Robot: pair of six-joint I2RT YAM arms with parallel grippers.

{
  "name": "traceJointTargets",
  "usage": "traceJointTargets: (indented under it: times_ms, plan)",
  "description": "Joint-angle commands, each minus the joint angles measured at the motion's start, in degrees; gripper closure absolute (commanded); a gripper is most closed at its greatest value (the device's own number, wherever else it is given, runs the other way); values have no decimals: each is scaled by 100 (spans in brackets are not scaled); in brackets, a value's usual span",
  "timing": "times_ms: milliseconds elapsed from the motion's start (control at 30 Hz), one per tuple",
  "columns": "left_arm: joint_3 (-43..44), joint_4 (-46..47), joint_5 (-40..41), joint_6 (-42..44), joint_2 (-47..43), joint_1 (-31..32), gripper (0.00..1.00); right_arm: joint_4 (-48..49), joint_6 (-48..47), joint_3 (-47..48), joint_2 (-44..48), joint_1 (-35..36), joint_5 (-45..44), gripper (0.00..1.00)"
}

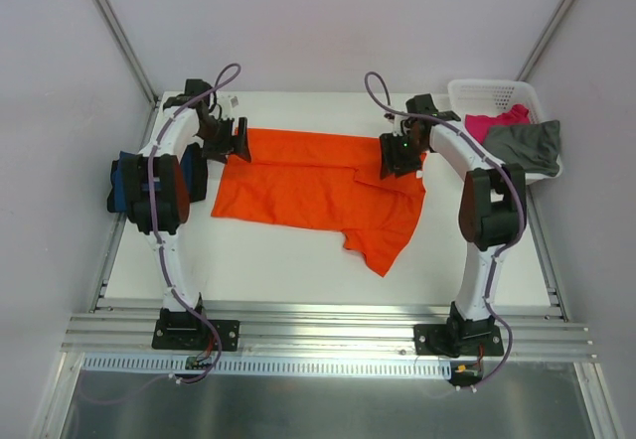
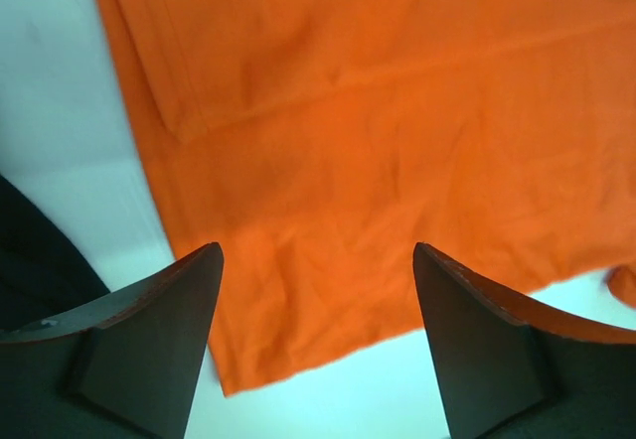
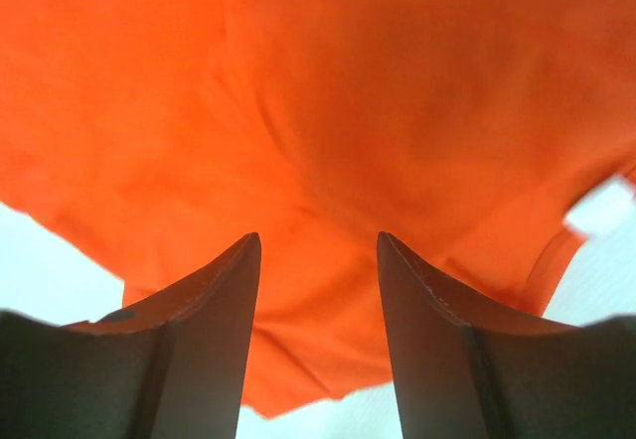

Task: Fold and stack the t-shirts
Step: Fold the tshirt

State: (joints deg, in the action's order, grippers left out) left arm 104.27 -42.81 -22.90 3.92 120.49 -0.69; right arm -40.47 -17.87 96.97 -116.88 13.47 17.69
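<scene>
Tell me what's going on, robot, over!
Both open: left gripper and right gripper, above the orange t-shirt, holding nothing. Shirt lies partly folded, not stacked yet. Nothing in the way.

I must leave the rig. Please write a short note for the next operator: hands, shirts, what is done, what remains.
Left hand: open, empty, above the left edge of the bright orange cloth t-shirt.
Right hand: open, empty, above its right edge.
Orange shirt lies on the white table, far edge folded over; fold unfinished.
Navy blue t-shirt sits at the table's left edge, apparently folded.
Magenta pink t-shirt and grey-olive t-shirt lie unfolded in the white lattice plastic basket.
Left: finish orange, fold those two, stack.
</scene>
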Motion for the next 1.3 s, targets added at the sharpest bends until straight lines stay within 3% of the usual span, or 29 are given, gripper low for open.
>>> traceJointTargets:
  times_ms: [0,167,667,967,1267]
  plan:
    - [-187,-534,-408,91,-570,51,24,65,301,-301,719,-248,243,46]
    - [-214,-1019,-619,12,-491,51,25,-5,495,-179,474,-512,384,46]
    - [-442,-1116,-549,-23,-245,289,25,39,1039,1280,-1020,-829,621,46]
    - [-381,-1116,-576,-50,-8,297,25,100,1312,1473,-1398,-917,762,45]
    - [-240,-1151,-611,-93,19,394,25,241,1444,2905,-2303,-1031,490,43]
